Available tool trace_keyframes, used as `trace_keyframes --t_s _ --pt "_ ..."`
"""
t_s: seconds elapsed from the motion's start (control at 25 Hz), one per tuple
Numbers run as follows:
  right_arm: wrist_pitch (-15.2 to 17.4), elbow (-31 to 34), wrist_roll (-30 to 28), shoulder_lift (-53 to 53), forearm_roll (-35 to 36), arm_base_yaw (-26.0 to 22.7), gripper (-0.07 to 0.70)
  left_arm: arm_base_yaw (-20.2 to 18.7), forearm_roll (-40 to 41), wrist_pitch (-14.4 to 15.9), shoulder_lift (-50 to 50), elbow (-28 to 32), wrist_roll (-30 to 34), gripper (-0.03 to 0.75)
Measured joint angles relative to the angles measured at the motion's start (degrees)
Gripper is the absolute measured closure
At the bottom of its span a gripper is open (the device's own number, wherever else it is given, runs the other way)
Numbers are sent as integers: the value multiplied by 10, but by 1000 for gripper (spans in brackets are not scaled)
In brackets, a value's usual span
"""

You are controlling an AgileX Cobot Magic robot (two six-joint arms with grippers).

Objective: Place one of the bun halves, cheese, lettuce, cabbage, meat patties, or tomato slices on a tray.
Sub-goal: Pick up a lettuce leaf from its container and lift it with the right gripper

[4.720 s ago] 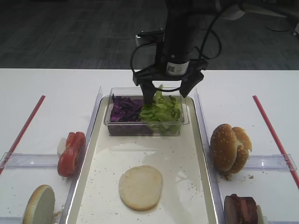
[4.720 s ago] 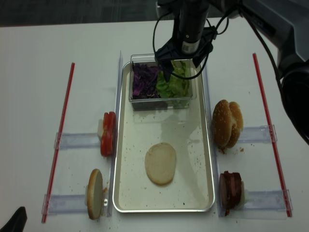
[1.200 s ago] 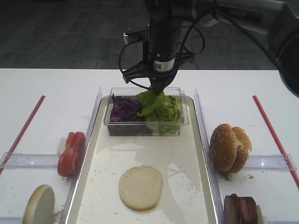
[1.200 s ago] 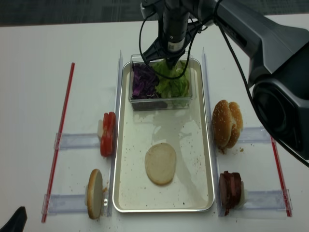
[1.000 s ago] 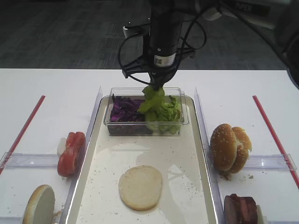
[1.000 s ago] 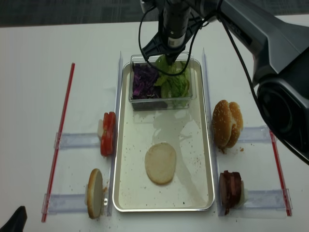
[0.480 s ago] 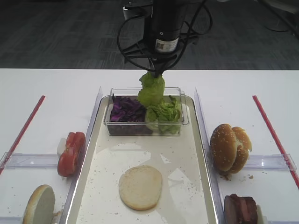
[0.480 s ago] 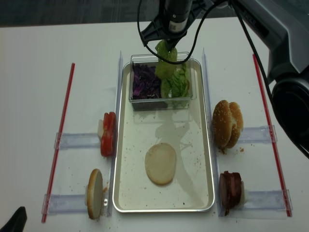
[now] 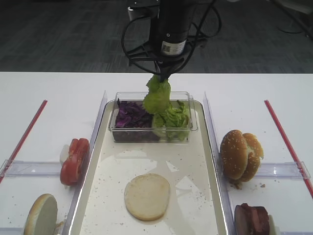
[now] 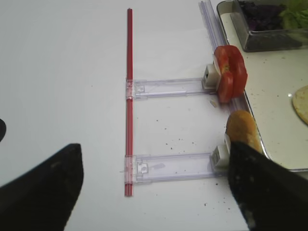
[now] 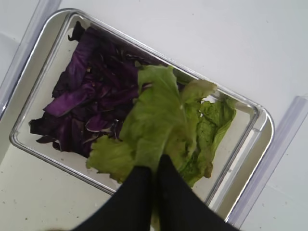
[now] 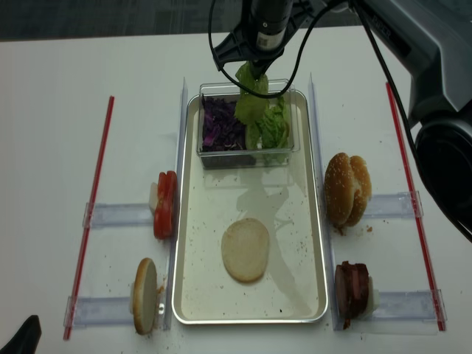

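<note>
Tray [image 9: 93, 161]: long, silver rim, cream floor, mid-table; bare floor in middle and front apart from one pale bun disc [image 9: 146, 196] lying flat toward near end. Plenty of room between tub and disc, more to disc's right.

Clear tub [image 9: 193, 117] at tray's far end, inside rim: purple cabbage [image 9: 131, 114] in left half, rest of lettuce [image 9: 173, 117] in right half.

R gripper [image 9: 162, 74] above tub, jaws pinched tight on upper end of a lettuce leaf [image 9: 157, 95]. Vs approx. 1 s ago: leaf already lifted off the pile then, still hanging free, lower tip about level w/ tub rim, near the heap; contact not clear. Wrist view: fingers [image 11: 139, 192] closed on leaf stem, leaf fanned over tub.

Meaning: pick looks done; carry to tray floor next, prob. onto or beside the disc.

Edges: tub's near wall to clear w/ the dangling tip; a bit more height prob. wise. Tray side rims flanked by clear holders.

Outside tray: tomato slices [image 9: 75, 160] and a bun half [image 9: 41, 215] on L; sesame buns [image 9: 240, 155] and meat patties [image 9: 252, 220] on R. None in the straight path.

L gripper [image 10: 154, 192]: only dark fingers at frame edges, well apart, nothing between, parked off tray's left.
</note>
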Motion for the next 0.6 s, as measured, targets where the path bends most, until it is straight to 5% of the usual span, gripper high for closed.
trace_keyframes --t_s 0.6 --pt "1 4 0 -47 12 0 579 0 0 0 0 0 0 151"
